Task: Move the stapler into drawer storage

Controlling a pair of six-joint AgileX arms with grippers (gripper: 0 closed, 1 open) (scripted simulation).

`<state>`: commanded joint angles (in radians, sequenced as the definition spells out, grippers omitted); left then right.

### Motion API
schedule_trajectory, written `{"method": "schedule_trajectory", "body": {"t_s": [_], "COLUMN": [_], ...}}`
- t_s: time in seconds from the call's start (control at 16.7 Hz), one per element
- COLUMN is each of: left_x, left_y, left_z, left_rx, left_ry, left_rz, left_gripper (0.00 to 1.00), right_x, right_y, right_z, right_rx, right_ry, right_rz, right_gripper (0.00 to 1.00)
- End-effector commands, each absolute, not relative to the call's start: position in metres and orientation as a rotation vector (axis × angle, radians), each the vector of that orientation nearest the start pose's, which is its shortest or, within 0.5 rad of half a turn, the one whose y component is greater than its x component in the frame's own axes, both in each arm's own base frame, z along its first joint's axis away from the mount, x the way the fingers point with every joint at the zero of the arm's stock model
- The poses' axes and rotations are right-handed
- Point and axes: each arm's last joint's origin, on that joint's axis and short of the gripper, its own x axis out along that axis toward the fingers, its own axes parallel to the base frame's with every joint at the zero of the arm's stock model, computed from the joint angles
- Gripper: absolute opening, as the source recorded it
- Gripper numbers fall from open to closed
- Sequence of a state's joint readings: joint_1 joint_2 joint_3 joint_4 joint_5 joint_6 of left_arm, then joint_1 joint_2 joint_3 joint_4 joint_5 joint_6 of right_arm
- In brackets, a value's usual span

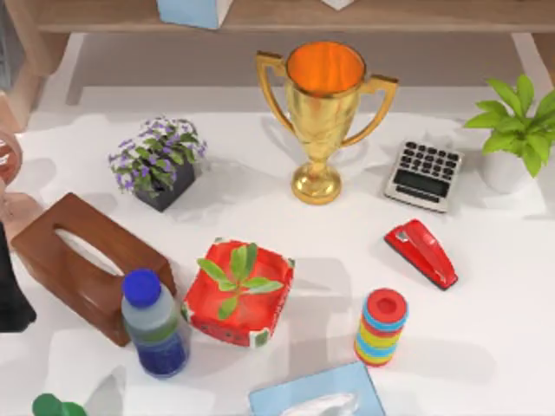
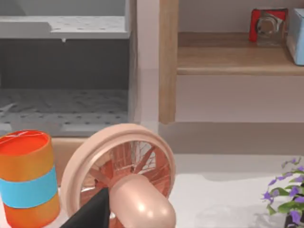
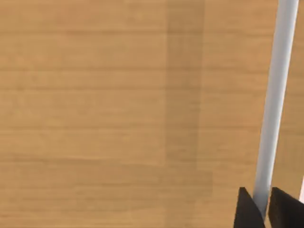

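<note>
The stapler [image 1: 421,252] lies flat on the white table [image 1: 503,347] in the right half of the top view, red body with a black base edge, set on a diagonal. It is untouched — no finger is near it. The grey calculator [image 1: 424,175] sits just beyond it on the far side, and the stack of coloured rings [image 1: 381,327] stands on its near side, slightly to the left. The gold trophy [image 1: 323,117] stands far centre, the red square planter [image 1: 238,293] near centre, with the blue-capped bottle [image 1: 153,322] and the brown wooden tissue box [image 1: 85,264] to its left. A purple-flowered pot [image 1: 160,161] stands far left, and a green plant in a white pot [image 1: 513,130] far right. The right gripper [image 3: 265,209] is held off the table over a light wooden floor [image 3: 118,114]; in the right wrist view its two dark fingertips [image 3: 248,211] show in front of a slim pale vertical bar [image 3: 275,95]. The left arm [image 1: 10,286] is parked at the left edge of the table. The left wrist view faces a pink round fan [image 2: 124,175] and an orange can with a blue band [image 2: 27,178] — whether the left gripper's fingers are spread or pressed together cannot be told.
</note>
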<state>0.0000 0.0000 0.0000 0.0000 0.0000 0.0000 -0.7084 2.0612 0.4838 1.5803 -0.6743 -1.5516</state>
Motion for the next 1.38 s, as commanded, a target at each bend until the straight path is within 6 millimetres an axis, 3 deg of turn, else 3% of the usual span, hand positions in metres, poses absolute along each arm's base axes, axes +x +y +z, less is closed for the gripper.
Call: {"method": "schedule_trajectory", "body": {"t_s": [0.48, 1.02, 1.38], "left_x": [0.106, 0.106, 0.106], "left_y": [-0.001, -0.001, -0.001], "left_z": [0.16, 0.16, 0.16], "left_rx": [0.0, 0.0, 0.0], "left_ry": [0.0, 0.0, 0.0], "left_rz": [0.0, 0.0, 0.0], "left_gripper": [1.0, 1.0, 1.0], "right_x": [0.241, 0.241, 0.227], "right_y": [-0.179, -0.178, -0.179], "right_z": [0.086, 0.087, 0.086], "right_rx": [-1.564, -1.565, -1.565], "right_ry": [0.014, 0.012, 0.012], "right_rz": [-0.003, -0.003, -0.003], "right_gripper": [0.98, 1.0, 1.0]}}
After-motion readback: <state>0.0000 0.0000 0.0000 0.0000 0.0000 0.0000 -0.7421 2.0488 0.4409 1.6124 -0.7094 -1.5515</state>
